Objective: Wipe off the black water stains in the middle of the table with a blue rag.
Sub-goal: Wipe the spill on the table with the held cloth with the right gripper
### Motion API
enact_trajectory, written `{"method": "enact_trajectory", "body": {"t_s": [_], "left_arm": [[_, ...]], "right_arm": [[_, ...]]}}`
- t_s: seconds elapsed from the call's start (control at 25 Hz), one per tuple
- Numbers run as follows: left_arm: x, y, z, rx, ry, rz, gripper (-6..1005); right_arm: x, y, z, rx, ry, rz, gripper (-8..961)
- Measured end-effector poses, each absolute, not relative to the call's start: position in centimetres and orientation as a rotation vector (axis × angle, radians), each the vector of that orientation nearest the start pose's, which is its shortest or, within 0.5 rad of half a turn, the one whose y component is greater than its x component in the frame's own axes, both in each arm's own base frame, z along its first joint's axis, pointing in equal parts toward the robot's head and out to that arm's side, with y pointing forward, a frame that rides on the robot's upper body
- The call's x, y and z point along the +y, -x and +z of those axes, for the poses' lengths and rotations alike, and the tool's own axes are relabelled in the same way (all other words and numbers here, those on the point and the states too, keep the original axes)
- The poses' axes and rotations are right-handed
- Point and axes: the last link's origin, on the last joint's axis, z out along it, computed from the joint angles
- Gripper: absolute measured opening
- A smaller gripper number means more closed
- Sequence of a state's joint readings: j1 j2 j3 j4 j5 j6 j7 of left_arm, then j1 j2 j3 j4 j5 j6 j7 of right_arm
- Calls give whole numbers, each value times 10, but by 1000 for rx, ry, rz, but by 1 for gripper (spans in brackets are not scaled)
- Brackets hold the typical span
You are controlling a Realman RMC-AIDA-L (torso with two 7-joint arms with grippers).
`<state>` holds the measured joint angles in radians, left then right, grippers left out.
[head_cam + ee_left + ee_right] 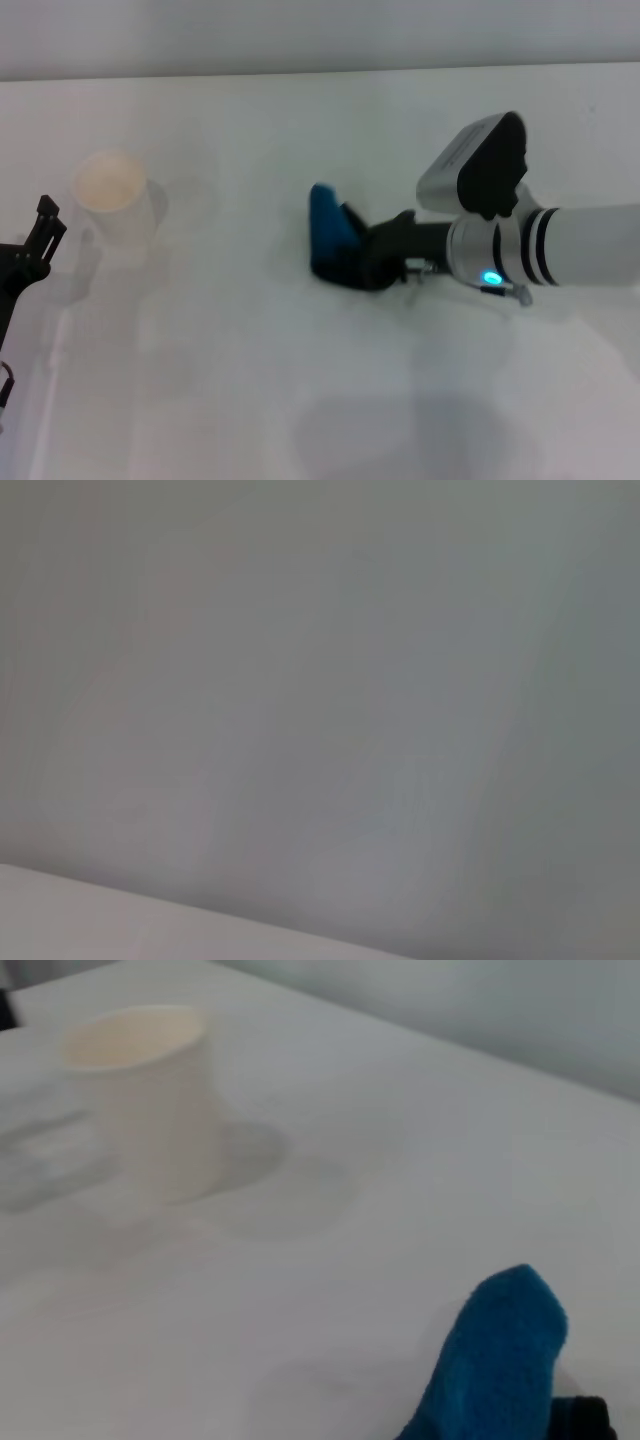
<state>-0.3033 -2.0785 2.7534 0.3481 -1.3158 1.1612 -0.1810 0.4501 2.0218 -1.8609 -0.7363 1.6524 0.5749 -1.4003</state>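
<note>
My right gripper [352, 256] reaches in from the right and is shut on the blue rag [328, 228], pressing it on the white table [250, 380] near the middle. The rag also shows in the right wrist view [500, 1355], bunched and standing up from the tabletop. The black water stain does not show in any view; it may lie under the rag. My left gripper [35, 240] is parked at the far left edge, away from the rag.
A white paper cup [115, 198] stands upright at the left of the table, between the rag and the left gripper; it also shows in the right wrist view [150, 1095]. The left wrist view shows only plain grey surface.
</note>
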Motion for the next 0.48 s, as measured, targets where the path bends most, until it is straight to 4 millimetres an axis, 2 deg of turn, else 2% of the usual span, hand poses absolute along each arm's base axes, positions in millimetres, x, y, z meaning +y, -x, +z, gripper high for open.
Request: {"method": "enact_trajectory", "body": {"t_s": [0.32,0.48], "left_arm": [[280,333,-57,-833,1561,-783,862],[280,333,-56,-832,1561,-783,862]], "right_arm": [[308,-246,-119,762,2828,189,96],[305,-245,-121,754,2849,178,96]]}}
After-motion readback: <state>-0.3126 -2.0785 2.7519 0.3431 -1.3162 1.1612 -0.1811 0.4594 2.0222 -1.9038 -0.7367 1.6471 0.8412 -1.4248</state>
